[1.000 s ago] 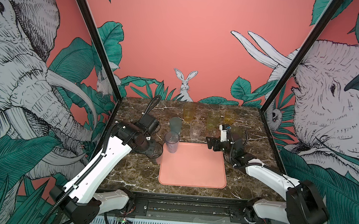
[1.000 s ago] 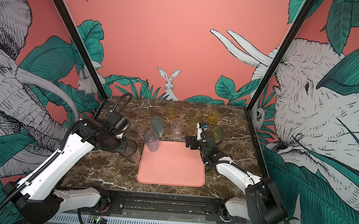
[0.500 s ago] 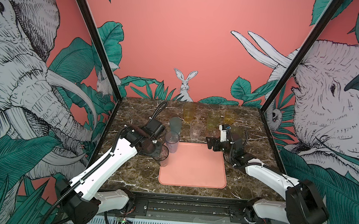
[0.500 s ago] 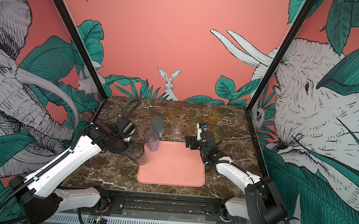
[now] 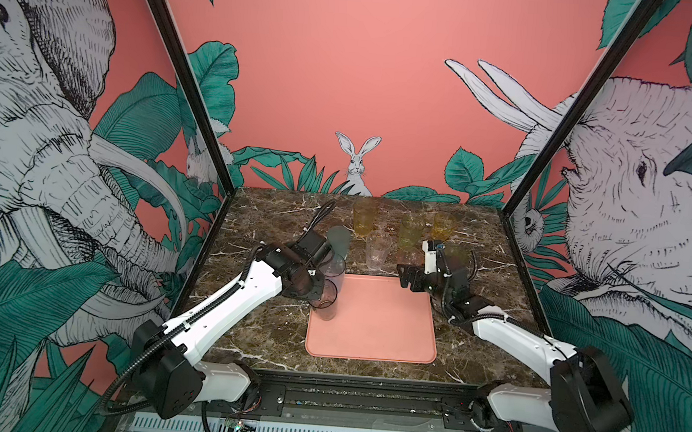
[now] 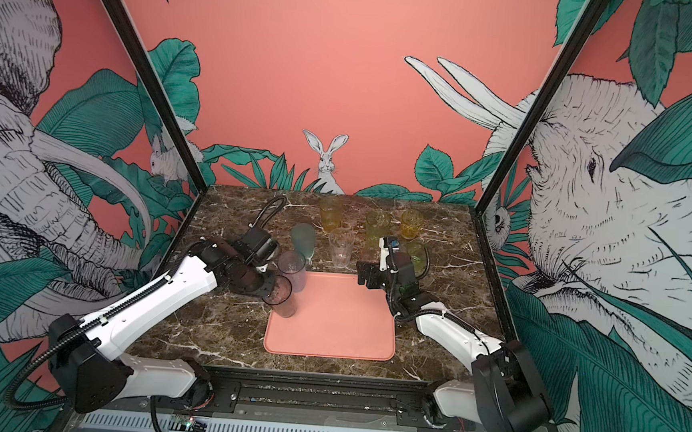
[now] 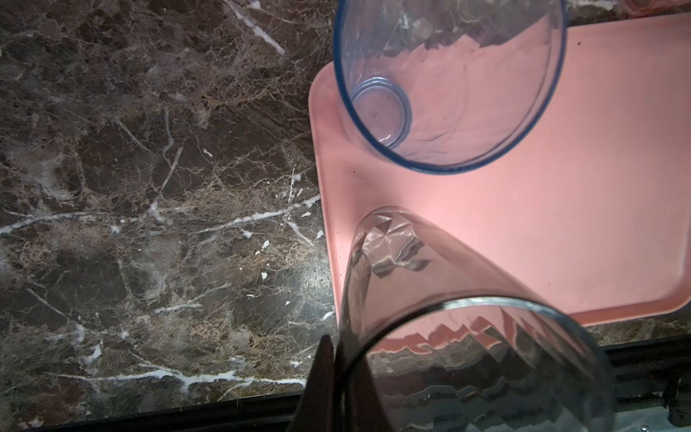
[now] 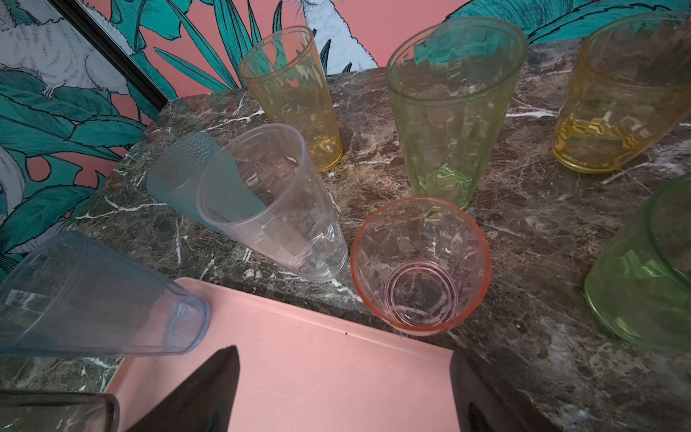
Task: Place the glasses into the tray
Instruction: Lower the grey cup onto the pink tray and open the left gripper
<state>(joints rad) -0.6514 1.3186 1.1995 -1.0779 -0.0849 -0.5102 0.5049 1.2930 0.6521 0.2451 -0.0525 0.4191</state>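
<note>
We see a marble-patterned table [image 5: 269, 220] with the salmon tray [image 5: 369, 339] at its near middle, and walls printed with elephants, leaves and a rabbit around it.

We count nine glasses. Seven stand on the table beyond the tray's far edge:
- a teal-grey glass [image 5: 339, 239]
- a clear glass [image 5: 377, 248]
- a tall amber glass [image 5: 364, 216]
- a tall green glass [image 5: 412, 230]
- a short amber glass [image 5: 443, 226]
- a short green glass [image 8: 643, 284]
- a short pink glass [image 8: 420, 265], just beside the tray's far rim

The bluish glass [image 5: 332, 268] stands in the tray's far left corner. The left fingers [image 7: 329, 374] are clenched on the rim of the smoky grey glass [image 5: 323, 301], which is over the tray's left edge, just beside the bluish one. We cannot tell whether its base touches the tray.

The right fingers [image 5: 406, 276] are spread, grasping nothing, over the tray's far right corner and facing the cluster.

In both top views that arm covers much of the short green glass, and the short pink glass is hard to make out. The right wrist view cuts off the short green glass and shows only a corner of the smoky grey glass. There the clear glass overlaps the teal-grey glass.
</note>
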